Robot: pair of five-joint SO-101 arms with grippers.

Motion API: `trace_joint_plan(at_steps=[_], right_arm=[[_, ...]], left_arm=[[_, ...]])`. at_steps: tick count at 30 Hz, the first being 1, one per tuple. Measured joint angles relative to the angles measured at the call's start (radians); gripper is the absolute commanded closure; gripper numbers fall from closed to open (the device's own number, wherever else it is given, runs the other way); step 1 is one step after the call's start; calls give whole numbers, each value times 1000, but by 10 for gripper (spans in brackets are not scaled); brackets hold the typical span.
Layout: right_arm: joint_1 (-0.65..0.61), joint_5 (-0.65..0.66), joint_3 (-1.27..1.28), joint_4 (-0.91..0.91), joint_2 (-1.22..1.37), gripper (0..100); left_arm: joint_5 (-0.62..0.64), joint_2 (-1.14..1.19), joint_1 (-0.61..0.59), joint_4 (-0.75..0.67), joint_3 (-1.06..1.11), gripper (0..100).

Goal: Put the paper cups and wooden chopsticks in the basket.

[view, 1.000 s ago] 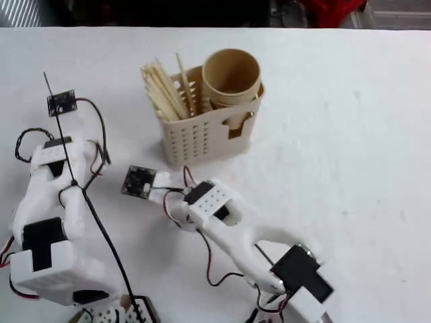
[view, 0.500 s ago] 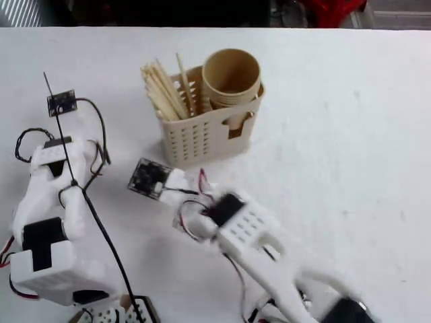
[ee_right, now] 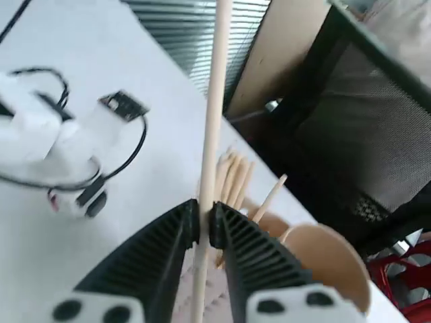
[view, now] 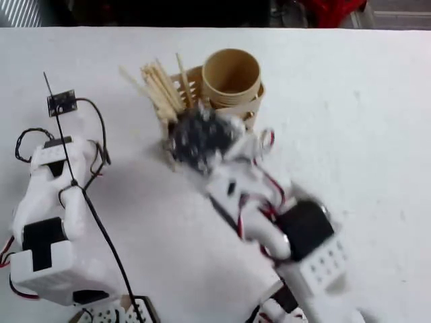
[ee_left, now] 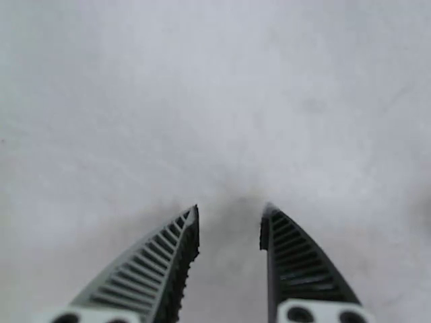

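Apparently above the basket (view: 256, 104), the right jaws pinch one chopstick (ee_right: 216, 101), which juts past their tips.

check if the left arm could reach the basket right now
Probably yes, on the side nearer it. The left gripper is open over the table, and the way from that arm to the basket looks free. But the right gripper, shut on a chopstick, hangs over the basket's front, so a clash is possible.

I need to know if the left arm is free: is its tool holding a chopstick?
No, the left tool is open, and just the bare table lies between its two tips.
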Motion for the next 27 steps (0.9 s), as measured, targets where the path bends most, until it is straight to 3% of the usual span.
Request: trace_joint_plan(at_steps=[10, 18, 23, 27], right_arm=[[121, -265, -249, -502, 499, 981], [137, -298, -249, -539, 578, 973], [137, -298, -233, -542, 580, 865], [135, -299, -233, -509, 568, 851]], left_arm=[[0, 0, 0, 0, 0, 831], [0, 0, 0, 0, 0, 831], [0, 0, 0, 0, 0, 831], [0, 0, 0, 0, 0, 831]])
